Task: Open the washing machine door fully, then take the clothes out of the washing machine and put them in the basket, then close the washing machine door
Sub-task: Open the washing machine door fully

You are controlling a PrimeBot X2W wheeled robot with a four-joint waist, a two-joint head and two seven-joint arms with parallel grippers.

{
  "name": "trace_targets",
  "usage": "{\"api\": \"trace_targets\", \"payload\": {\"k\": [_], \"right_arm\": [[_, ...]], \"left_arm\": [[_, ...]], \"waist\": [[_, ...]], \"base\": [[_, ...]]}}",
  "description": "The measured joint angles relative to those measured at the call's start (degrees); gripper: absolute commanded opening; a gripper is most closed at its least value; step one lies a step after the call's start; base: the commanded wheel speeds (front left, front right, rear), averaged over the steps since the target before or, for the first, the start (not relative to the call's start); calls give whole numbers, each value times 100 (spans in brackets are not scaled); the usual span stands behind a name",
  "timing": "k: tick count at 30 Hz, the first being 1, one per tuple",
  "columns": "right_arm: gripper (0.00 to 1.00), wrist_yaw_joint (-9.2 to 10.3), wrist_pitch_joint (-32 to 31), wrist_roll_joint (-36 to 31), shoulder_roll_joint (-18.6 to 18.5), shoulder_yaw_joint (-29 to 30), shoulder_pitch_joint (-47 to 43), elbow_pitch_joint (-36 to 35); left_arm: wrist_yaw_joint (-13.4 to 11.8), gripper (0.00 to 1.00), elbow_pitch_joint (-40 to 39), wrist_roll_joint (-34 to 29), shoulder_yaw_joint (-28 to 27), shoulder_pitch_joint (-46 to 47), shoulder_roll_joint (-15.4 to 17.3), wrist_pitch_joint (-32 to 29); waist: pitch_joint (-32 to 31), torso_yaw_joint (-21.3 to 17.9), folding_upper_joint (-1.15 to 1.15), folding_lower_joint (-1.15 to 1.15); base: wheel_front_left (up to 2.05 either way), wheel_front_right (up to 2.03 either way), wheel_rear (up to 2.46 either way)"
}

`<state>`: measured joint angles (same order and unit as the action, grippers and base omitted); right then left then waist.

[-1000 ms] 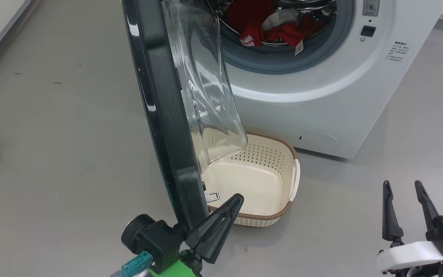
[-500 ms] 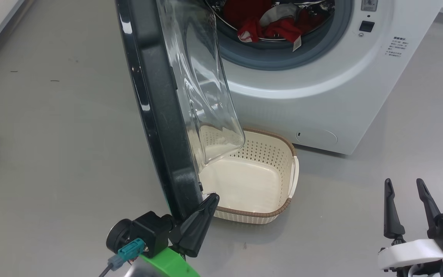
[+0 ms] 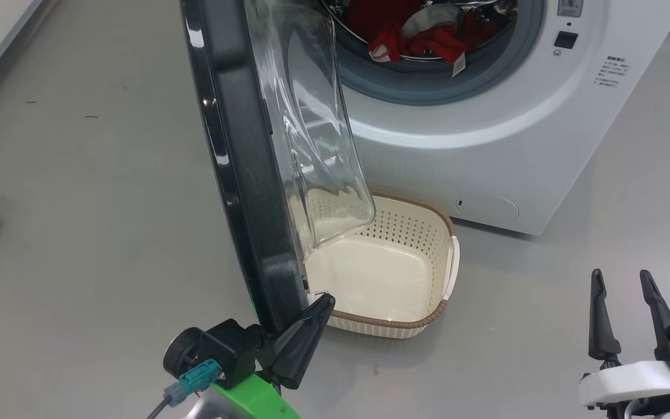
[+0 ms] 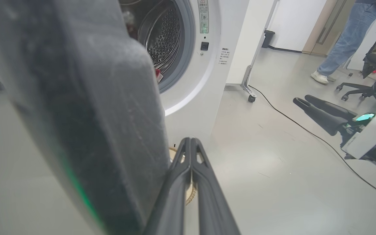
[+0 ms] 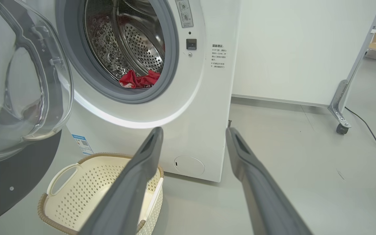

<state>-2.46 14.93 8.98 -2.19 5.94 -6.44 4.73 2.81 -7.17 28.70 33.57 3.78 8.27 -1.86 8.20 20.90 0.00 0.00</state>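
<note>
Head view: black-rimmed door [image 3: 242, 174] with bulging clear glass stands open at centre. Left gripper [image 3: 326, 302], fingers pressed together, sits beside its lower edge. Right gripper [image 3: 621, 274] is spread wide, lower right.

The washing machine door [image 3: 242, 174] juts edge-on from the washing machine [image 3: 486, 145], its glass bowl overhanging the left part of the basket [image 3: 410, 230] and walling off that side; the drum [image 5: 135, 42] lies reachable from the right; bare floor [image 3: 544, 279] separates basket and spread right gripper [image 3: 620, 273].
</note>
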Motion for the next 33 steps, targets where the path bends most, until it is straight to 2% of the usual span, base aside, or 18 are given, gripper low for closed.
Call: {"api": "trace_targets", "payload": {"k": [22,29,33], "right_arm": [[100,-45,0,1,14,113,-54,42],[100,-53,0,1,16,38,-87,58],[100,-68,0,1,18,13,-86,62]], "left_arm": [[-203,0,197,-119,-93,-23,0,91],[-474,0,235,-241,-327,-86,107,155],[-593,0,305,-280,-492,-90,170,215]], "waist": [[-142,735,0,0],[-166,983,0,0],[-153,996,0,0]], "base": [[0,0,0],[0,0,0],[0,0,0]]}}
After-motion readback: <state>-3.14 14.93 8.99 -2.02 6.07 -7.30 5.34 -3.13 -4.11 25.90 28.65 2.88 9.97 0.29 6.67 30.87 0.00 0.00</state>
